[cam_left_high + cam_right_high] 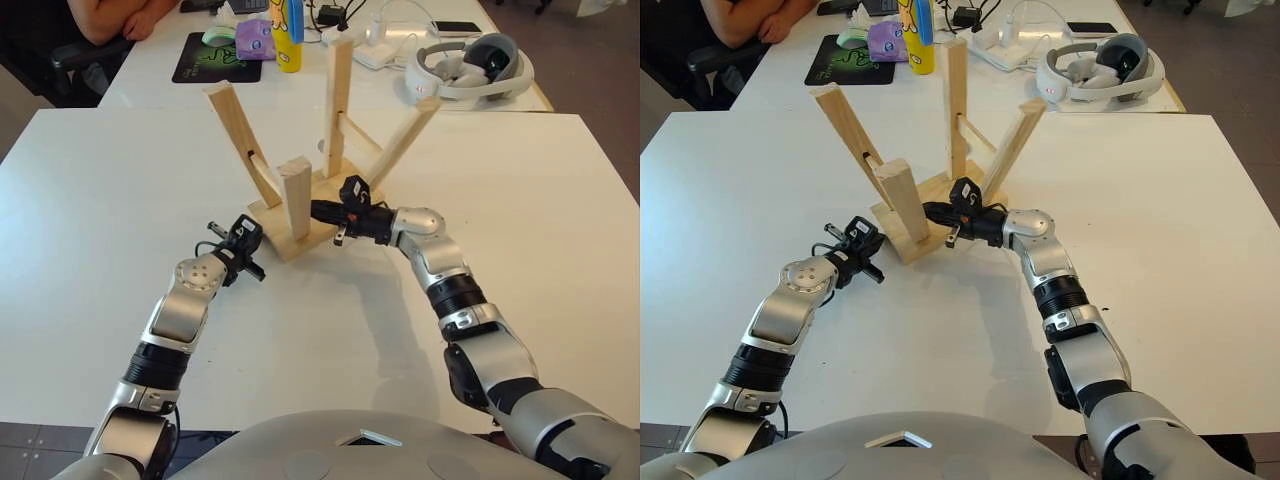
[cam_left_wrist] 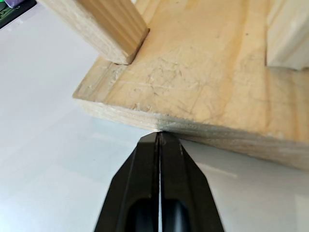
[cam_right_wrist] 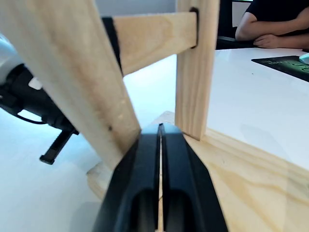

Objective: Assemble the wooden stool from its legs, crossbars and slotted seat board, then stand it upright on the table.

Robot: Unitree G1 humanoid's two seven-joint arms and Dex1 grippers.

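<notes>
Stool (image 1: 300, 200): sits upside down on the white table (image 1: 100, 200), seat board (image 2: 203, 72) flat on the surface and four legs pointing up.

Left pincer (image 2: 159, 137): fingers pressed together, nothing between them. Its tips are right at the side edge of the seat board, at the near corner. They look to be touching, but contact can't be confirmed. The left leg (image 1: 240, 140) rises just beyond this pincer, seated in the board.

Middle: the short-looking near leg (image 1: 296, 200) stands between the two pincers, and the rear leg (image 1: 338, 100) is farther off behind it.

Right pincer (image 3: 160, 130): also closed, holding nothing. Its tips lie low over the board's upturned face, pushed in between two legs, with a crossbar (image 3: 154, 36) spanning above it. The right leg (image 1: 405, 140) leans outward beyond this pincer.

Progress (judgement): assembly looks essentially finished, with legs slotted and the visible crossbars in place. Not every joint can be checked. Remaining step is to flip the stool onto its legs. Neither pincer has a hold on it yet.
</notes>
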